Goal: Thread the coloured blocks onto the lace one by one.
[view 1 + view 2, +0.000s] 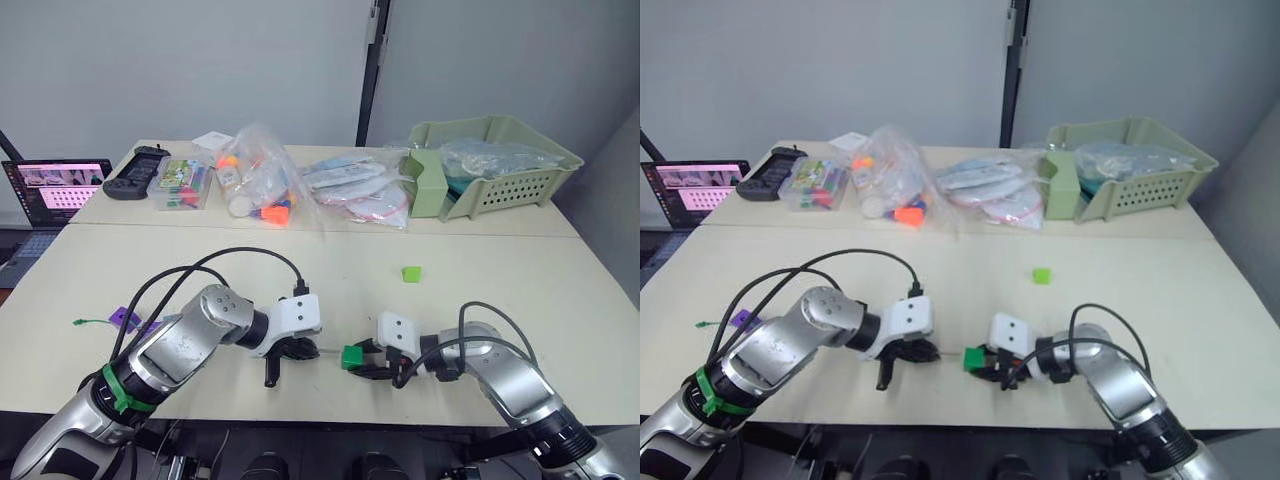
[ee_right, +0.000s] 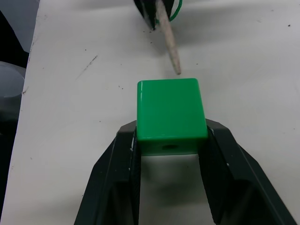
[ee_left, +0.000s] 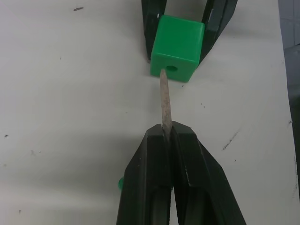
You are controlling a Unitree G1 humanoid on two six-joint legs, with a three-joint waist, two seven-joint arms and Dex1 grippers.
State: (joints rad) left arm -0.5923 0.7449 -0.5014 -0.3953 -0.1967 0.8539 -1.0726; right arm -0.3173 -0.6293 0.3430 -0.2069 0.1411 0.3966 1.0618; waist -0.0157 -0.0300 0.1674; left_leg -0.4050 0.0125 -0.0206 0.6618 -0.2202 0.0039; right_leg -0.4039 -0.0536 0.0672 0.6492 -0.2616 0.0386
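Pale surface is carrying both claws: the left claw is pinching the lace's stiff tip, pointing just beside the dark green block that the right claw is clamping.

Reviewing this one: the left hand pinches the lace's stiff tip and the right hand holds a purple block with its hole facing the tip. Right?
Not quite. The block in the right hand is green, not purple, as both wrist views show. The rest holds: the left hand pinches the lace's stiff tip, and the block's hole faces it.
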